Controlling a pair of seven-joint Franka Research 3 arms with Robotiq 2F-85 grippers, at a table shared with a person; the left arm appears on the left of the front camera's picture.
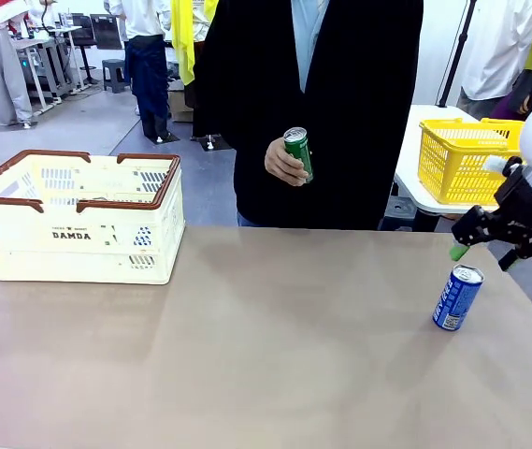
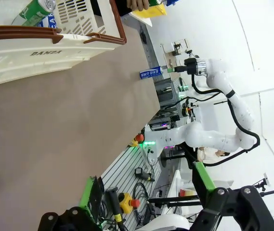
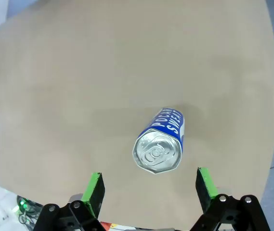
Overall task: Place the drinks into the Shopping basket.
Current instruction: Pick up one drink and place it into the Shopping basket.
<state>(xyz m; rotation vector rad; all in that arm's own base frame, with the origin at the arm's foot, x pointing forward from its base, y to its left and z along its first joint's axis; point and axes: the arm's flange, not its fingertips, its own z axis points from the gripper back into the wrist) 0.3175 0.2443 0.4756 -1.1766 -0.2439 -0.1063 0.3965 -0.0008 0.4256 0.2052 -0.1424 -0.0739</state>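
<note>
The blue can (image 1: 457,297) with white lettering stands upright on the table at the right. My right gripper (image 1: 467,245) hovers just above it, open. From the right wrist, the can's silver top (image 3: 157,153) lies a little ahead of the gripper (image 3: 151,187), between the lines of the two green pads and untouched. A person across the table holds the green can (image 1: 296,152) in one hand at chest height. The cream Shopping basket (image 1: 79,243) with a brown rim sits at the table's left. My left gripper (image 2: 146,185) is open and holds nothing, far from the basket (image 2: 31,55).
A yellow basket (image 1: 462,159) stands on a side table behind my right arm. In the left wrist view, a green can and a blue can show inside the cream basket. Bare tabletop (image 1: 275,327) lies between the basket and the blue can.
</note>
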